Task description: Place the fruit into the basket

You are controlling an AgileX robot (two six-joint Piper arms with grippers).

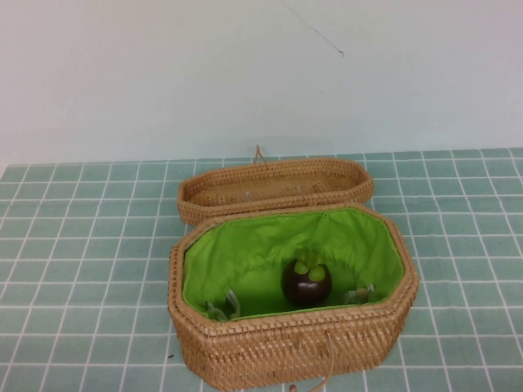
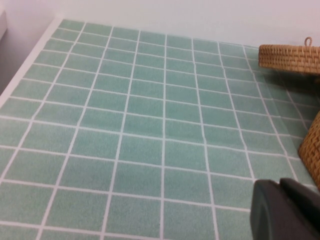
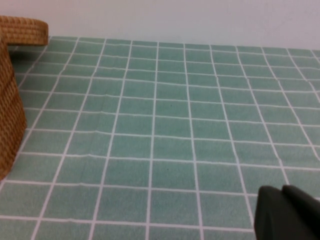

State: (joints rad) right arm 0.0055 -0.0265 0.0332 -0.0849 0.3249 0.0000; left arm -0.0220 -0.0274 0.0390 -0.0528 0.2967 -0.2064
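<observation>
Fruit [image 1: 306,282], round and dark, sits inside the green-lined woven basket [image 1: 278,347]. Left end effector [image 2: 285,210] and right end effector [image 3: 287,215] hover over the tiled desk [image 1: 82,245], beside the basket; I cannot tell their grip state.

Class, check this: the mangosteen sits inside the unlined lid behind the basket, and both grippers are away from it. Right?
Not quite. The high view shows the mangosteen inside the green-lined basket, not the lid. The left gripper and right gripper are indeed away, over bare cloth.
</observation>
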